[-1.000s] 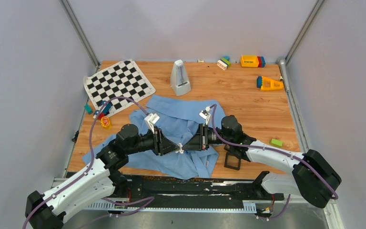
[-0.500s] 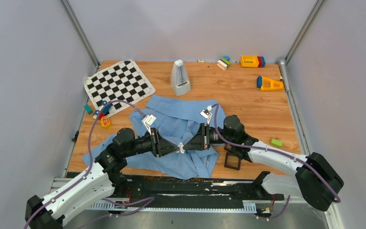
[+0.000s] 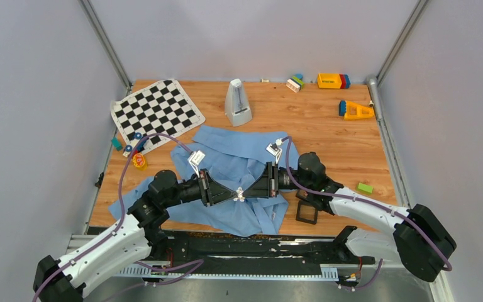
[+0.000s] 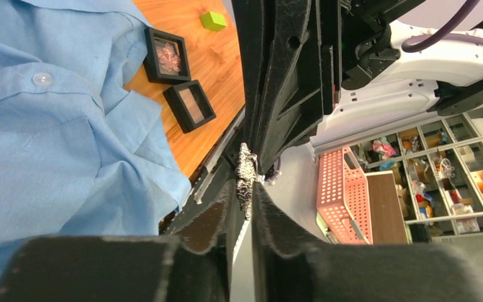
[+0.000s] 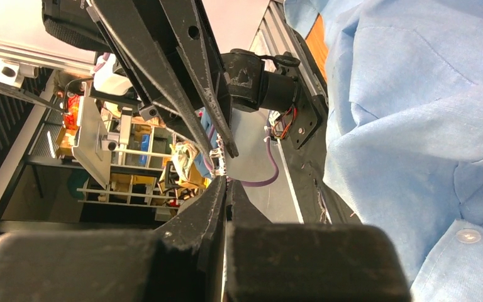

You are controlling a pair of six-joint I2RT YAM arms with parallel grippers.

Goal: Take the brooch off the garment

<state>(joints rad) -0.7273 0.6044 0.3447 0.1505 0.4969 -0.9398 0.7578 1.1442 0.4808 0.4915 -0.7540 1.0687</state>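
Wooden table [image 3: 327, 138] between grey walls, a crumpled light blue button-up shirt [image 3: 239, 154] at its centre. Holds a small silvery filigree brooch [image 4: 246, 179] well above the shirt's middle, clear of the cloth: left gripper [image 4: 244, 200] clamped narrowly on it from 9 o'clock, right gripper [image 5: 226, 184] pinched together on it from 3 o'clock.

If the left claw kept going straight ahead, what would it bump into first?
Probably the right gripper: its tips face the left gripper head-on, the sparkly brooch between them.
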